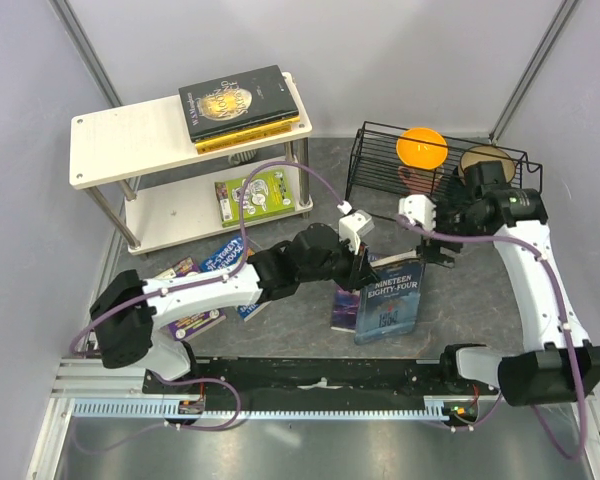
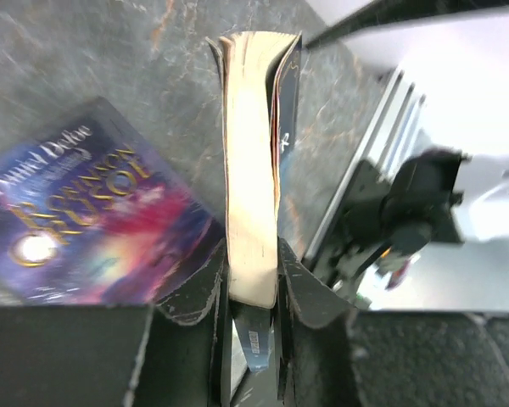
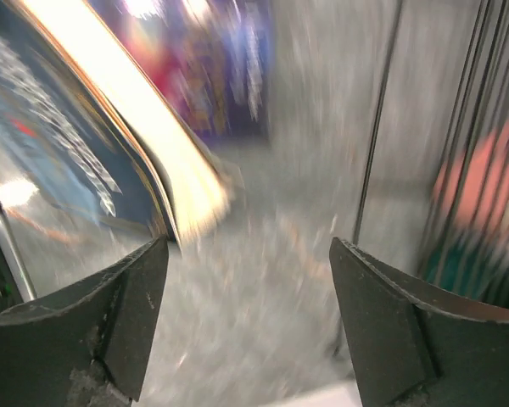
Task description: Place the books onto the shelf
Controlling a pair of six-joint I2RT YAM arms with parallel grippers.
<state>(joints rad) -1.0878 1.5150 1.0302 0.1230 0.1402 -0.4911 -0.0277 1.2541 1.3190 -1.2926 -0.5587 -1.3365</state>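
The Nineteen Eighty-Four book (image 1: 392,300) is in the middle of the table (image 1: 300,340). My left gripper (image 2: 253,267) is clamped tight on one end of it, with the pages squeezed between the fingers. The book's long side runs from my fingers toward the near edge of the table. The Robinson Crusoe book (image 2: 85,220) lies flat just beside it.

My right gripper (image 3: 248,254) is spread wide with nothing in it. It is close to the book's other corner, and the black wire rack (image 1: 370,165) is right behind it.

The shelf (image 1: 110,150) is well away at the back left. My left arm is on that side, so I think it should carry the book there and tip it flat onto a board.

I cannot tell if the book's free end rests on the table or hangs above it. The right wrist view is too blurry to read. My left arm hides part of the books near the shelf legs.
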